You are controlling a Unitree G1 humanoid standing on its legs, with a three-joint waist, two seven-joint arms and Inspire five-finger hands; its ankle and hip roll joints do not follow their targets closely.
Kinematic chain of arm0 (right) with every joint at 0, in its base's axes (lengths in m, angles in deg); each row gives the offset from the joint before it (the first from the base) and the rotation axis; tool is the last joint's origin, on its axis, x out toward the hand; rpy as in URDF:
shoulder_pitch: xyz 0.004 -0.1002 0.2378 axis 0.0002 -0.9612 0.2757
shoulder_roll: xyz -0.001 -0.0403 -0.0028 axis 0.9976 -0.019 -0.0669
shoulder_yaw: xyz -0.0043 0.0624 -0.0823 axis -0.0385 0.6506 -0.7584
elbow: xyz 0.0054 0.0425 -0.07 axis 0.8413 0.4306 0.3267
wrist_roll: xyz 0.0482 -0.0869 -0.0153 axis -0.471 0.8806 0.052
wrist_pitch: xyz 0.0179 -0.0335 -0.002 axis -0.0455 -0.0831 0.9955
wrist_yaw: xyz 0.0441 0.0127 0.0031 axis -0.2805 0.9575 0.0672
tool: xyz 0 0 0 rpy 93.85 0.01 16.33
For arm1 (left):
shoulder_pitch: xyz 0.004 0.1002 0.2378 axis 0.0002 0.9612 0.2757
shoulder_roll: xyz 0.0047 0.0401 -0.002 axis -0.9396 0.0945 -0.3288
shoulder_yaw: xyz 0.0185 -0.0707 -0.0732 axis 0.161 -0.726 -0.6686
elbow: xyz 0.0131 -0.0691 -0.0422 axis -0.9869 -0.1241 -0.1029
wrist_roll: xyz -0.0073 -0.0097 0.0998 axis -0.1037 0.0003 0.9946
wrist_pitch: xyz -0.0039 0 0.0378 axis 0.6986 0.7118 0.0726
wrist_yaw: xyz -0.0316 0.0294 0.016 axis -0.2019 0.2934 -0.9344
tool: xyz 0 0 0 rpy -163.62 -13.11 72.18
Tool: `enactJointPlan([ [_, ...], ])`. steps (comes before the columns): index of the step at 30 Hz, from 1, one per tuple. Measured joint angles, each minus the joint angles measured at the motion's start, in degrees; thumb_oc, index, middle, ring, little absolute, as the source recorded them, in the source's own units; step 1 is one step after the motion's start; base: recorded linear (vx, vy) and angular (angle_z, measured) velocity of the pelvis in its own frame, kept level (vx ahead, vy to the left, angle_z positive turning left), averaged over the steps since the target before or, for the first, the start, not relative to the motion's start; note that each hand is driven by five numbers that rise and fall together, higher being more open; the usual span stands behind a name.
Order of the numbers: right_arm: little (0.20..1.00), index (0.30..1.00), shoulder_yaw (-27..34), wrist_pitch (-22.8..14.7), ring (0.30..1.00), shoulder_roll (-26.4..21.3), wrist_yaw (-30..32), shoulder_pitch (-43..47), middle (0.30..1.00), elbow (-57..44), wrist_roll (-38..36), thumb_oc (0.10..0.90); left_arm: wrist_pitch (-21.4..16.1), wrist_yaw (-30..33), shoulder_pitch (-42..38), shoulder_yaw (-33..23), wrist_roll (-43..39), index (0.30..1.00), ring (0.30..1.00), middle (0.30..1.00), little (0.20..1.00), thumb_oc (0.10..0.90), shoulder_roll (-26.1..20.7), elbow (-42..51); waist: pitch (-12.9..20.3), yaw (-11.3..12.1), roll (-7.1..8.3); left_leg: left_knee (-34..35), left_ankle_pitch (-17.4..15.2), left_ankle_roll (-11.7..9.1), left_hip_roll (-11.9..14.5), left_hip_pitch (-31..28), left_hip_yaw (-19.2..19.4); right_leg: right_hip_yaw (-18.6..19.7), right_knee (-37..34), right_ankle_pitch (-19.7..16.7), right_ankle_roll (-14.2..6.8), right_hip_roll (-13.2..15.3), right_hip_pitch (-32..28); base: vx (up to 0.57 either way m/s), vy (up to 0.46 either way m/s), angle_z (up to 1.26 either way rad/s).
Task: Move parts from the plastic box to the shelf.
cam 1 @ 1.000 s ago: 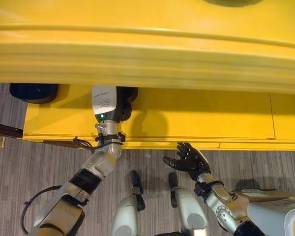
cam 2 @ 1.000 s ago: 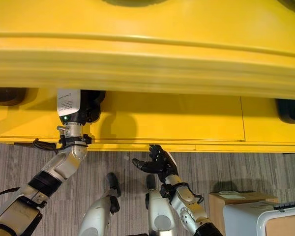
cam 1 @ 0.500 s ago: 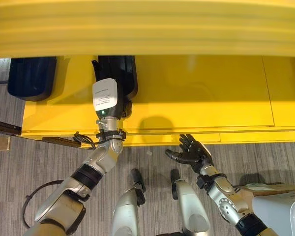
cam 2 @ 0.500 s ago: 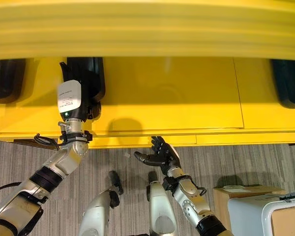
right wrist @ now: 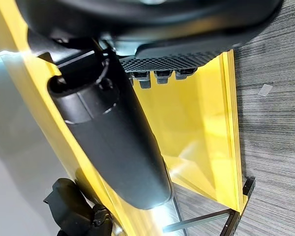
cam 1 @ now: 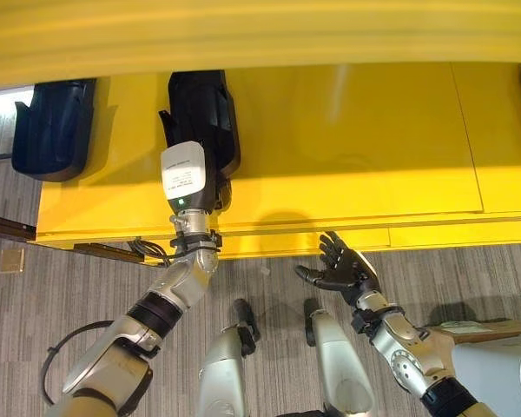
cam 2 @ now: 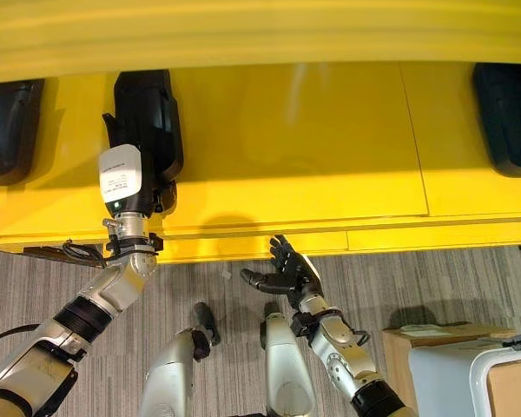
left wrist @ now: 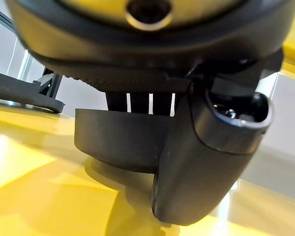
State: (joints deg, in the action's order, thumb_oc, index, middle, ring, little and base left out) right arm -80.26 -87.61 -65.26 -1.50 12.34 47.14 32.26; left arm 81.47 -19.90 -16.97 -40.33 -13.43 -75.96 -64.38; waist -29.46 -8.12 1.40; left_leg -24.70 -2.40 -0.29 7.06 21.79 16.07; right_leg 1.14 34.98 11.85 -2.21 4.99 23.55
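Observation:
A black moulded part (cam 1: 200, 113) lies on the lower level of the yellow shelf (cam 1: 347, 148). My left hand (cam 1: 183, 178) reaches over the shelf's front edge onto the part's near end. In the left wrist view my thumb (left wrist: 206, 157) lies against the front of the black part (left wrist: 118, 140), with the fingers straight behind it, pinching it. My right hand (cam 1: 340, 271) hovers open over the floor just in front of the shelf's front edge, fingers spread and nothing in it.
Two more black parts lie on the same level, one at the far left (cam 1: 52, 126) and one at the far right (cam 2: 508, 117). An upper yellow shelf board (cam 1: 260, 35) overhangs the top. A pale plastic box (cam 1: 495, 373) and a cardboard piece (cam 1: 478, 330) stand at lower right on grey carpet.
The camera has shifted, so more of the lower shelf level and its black parts shows. My left hand stays on the same part; my right hand stays open by the shelf's front edge.

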Motion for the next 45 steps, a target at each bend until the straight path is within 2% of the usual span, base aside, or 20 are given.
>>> enactJointPlan([
  [7, 1.0, 1.0, 0.03, 0.02, 1.0, -0.39, -0.67, -1.31, 1.0, -0.01, 0.02, 0.9, 0.05, -0.09, 0.14, 0.04, 0.31, 0.3, 0.3, 0.3, 0.3, 0.4, 0.05, -0.86, 0.02, -0.48, -0.36, -2.25, -1.53, 0.22, 0.14, 0.31, -0.59, -0.09, 2.24, 1.69, 0.54, 0.39, 0.14, 0.03, 0.005, 0.02],
  [19, 1.0, 1.0, 0.1, 0.87, 1.0, -0.66, -1.45, -2.03, 1.0, -0.01, 0.09, 0.9, 1.22, -0.13, 0.31, 0.48, 1.4, 0.3, 0.3, 0.3, 0.3, 0.4, 0.0, -1.65, 0.19, -1.07, -0.72, -3.61, -2.06, -0.15, 0.37, 0.18, -0.82, -0.15, 4.07, 2.74, 0.72, 0.17, 0.14, 0.06, -0.005, 0.0],
  [20, 1.0, 1.0, 0.1, 0.97, 1.0, -0.7, -1.52, -2.04, 1.0, -0.01, 0.09, 0.9, 1.23, -0.16, 0.33, 0.5, 1.38, 0.47, 0.47, 0.47, 0.47, 0.522, 0.01, -1.75, 0.24, -1.08, -0.81, -3.77, -2.11, -0.22, 0.44, 0.18, -0.82, -0.15, 4.11, 2.76, 0.74, 0.14, 0.11, 0.1, -0.002, -0.01],
  [21, 1.0, 1.0, 0.1, 1.05, 1.0, -0.76, -1.66, -2.1, 1.0, -0.01, 0.09, 0.9, 1.26, -0.32, 0.32, 0.53, 1.38, 0.92, 0.92, 0.92, 0.92, 0.843, 0.07, -2.04, 0.3, -1.12, -0.92, -3.99, -2.18, -0.29, 0.55, 0.11, -0.81, -0.14, 4.23, 2.83, 0.76, 0.13, 0.0, 0.09, 0.001, -0.02],
  [22, 1.0, 1.0, 0.13, 1.06, 1.0, -0.76, -1.88, -2.19, 1.0, -0.03, 0.09, 0.9, 1.25, -0.34, 0.33, 0.55, 1.39, 1.0, 1.0, 1.0, 1.0, 0.9, 0.12, -2.44, 0.36, -1.2, -0.96, -4.02, -2.21, -0.31, 0.56, -0.01, -0.81, -0.14, 4.29, 2.89, 0.8, 0.1, -0.12, 0.06, 0.001, -0.01],
  [28, 1.0, 1.0, 0.57, 2.16, 1.0, -0.83, -2.94, -5.02, 1.0, -2.54, 0.22, 0.9, 2.6, -0.42, 0.33, 0.46, 1.36, 1.0, 1.0, 1.0, 1.0, 0.9, 1.96, -4.97, 1.11, -1.36, -1.35, -4.77, -2.74, -0.46, 0.63, -1.09, -0.86, -0.12, 5.01, 3.21, 0.68, -0.19, -1.26, 0.09, -0.012, -0.01],
  [35, 1.0, 1.0, 0.66, 2.26, 1.0, -0.77, -3.73, -6.84, 1.0, -2.59, 0.22, 0.9, 3.96, -1.39, 1.45, 0.4, 2.61, 1.0, 1.0, 1.0, 1.0, 0.9, 2.01, -5.01, 1.78, -1.47, -0.9, -4.75, -2.69, -0.6, 0.8, -1.65, -1.31, -0.4, 5.3, 3.38, 0.95, -0.55, -2.06, 0.04, -0.052, 0.01],
  [39, 1.0, 1.0, 0.35, 2.3, 1.0, -0.37, -3.73, -8.0, 1.0, -2.61, 0.21, 0.9, 4.2, -2.3, 4.1, 0.49, 2.59, 1.0, 1.0, 1.0, 1.0, 0.9, 2.04, -5.08, 4.57, -1.46, 0.06, -3.82, -2.72, -0.7, 0.88, -2.37, -1.36, -0.51, 4.67, 3.64, 1.18, -0.48, -2.43, 0.1, -0.039, 0.0],
  [42, 1.0, 1.0, 0.31, 2.36, 1.0, -0.28, -3.71, -8.65, 1.0, -2.6, 0.21, 0.9, 4.72, -2.58, 7.1, 0.5, 2.64, 1.0, 1.0, 1.0, 1.0, 0.9, 2.32, -4.97, 4.79, -1.81, 0.06, -2.31, -2.53, -1.34, 0.86, -5.65, -1.41, -0.82, 2.94, 3.64, 1.21, -0.54, -5.92, 0.12, -0.031, 0.01],
  [45, 1.0, 1.0, 0.26, 3.05, 1.0, -0.27, -3.78, -10.21, 1.0, -2.56, 0.23, 0.9, 4.67, -3.19, 9.14, 0.54, 3.22, 1.0, 1.0, 1.0, 1.0, 0.9, 2.43, -4.77, 6.44, -1.75, -0.35, -0.85, -2.13, -1.46, 0.82, -6.71, -1.33, -1.0, 1.73, 3.56, 1.27, -0.53, -6.82, 0.12, -0.026, 0.01],
])
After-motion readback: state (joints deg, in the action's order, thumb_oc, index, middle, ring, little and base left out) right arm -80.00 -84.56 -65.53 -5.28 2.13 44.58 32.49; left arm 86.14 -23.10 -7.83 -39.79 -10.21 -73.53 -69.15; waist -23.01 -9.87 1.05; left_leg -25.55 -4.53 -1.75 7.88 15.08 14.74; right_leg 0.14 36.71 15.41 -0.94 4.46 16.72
